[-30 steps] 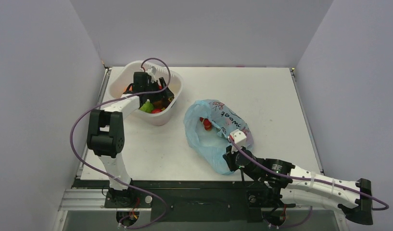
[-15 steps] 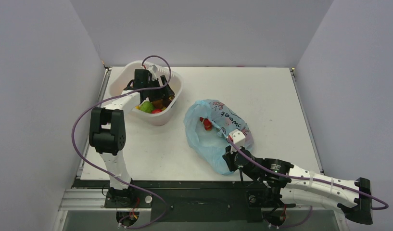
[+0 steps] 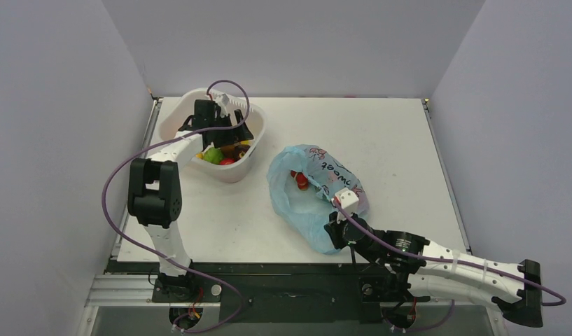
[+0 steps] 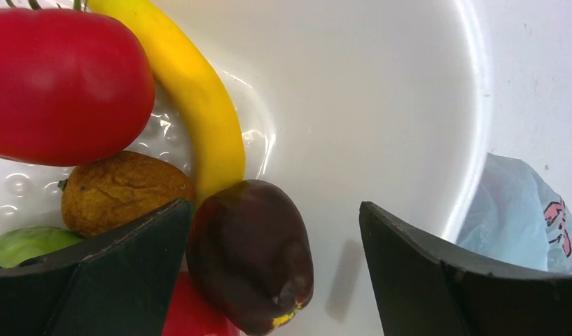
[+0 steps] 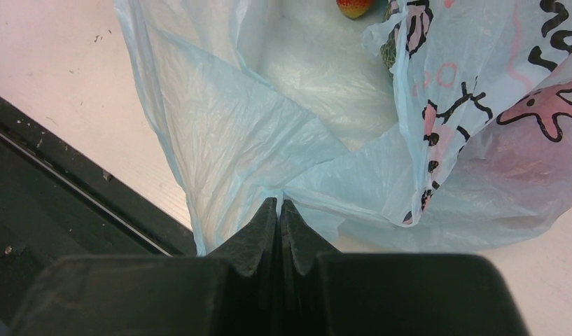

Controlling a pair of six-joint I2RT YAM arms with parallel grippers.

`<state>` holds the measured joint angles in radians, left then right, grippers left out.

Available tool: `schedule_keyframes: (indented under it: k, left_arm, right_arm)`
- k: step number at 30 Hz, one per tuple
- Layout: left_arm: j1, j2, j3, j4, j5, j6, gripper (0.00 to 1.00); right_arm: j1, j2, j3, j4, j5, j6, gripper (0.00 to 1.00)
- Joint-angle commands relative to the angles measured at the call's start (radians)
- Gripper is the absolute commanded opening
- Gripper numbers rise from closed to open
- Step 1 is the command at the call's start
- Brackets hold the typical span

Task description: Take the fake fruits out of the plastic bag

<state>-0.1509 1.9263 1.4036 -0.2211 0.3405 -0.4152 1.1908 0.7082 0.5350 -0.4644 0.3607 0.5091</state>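
Observation:
The light-blue plastic bag [image 3: 314, 192] lies open on the table's right half. A red-orange fruit [image 3: 299, 180] lies inside it and also shows in the right wrist view [image 5: 354, 7], next to a dark green piece [image 5: 389, 50] behind the film. My right gripper [image 5: 278, 204] is shut on the bag's near edge [image 5: 269, 126]. My left gripper [image 4: 276, 206] is open inside the white tub [image 4: 381, 105]. A dark red apple [image 4: 251, 255] lies between its fingers, close to the left one. A yellow banana [image 4: 199, 105] and a big red fruit [image 4: 62, 84] lie beside it.
The tub [image 3: 234, 173] stands at the back left. It also holds a brown-orange oval piece [image 4: 118, 199] and a lime-green piece [image 4: 24, 241]. The bag's edge [image 4: 528, 224] shows just beyond the tub's rim. Grey walls close in both sides.
My left wrist has shifted slightly over the tub. The right arm and the bag have not moved.

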Motion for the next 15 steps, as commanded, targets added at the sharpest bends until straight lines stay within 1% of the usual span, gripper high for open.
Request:
schedule_keyframes:
  k: [1, 7, 9, 12, 15]
  left_arm:
    - [0.011, -0.122, 0.029, 0.015, -0.024, 0.06, 0.89]
    - [0.014, -0.239, -0.018, 0.027, -0.09, 0.127, 0.93]
    - [0.015, -0.275, -0.053, 0.052, -0.086, 0.114, 0.94]
    - [0.019, -0.324, -0.046, 0.066, -0.017, 0.001, 0.94]
    - [0.008, -0.393, -0.013, 0.069, 0.032, -0.108, 0.94]
  right_arm:
    - [-0.002, -0.034, 0.025, 0.03, 0.029, 0.002, 0.0]
    - [-0.002, -0.031, 0.022, 0.033, 0.031, 0.002, 0.0]
    - [-0.002, -0.013, 0.026, 0.032, 0.031, 0.003, 0.0]
    - [0.0, -0.005, 0.03, 0.031, 0.011, -0.002, 0.0]
    - [0.003, -0.034, 0.021, 0.038, 0.005, -0.006, 0.0]
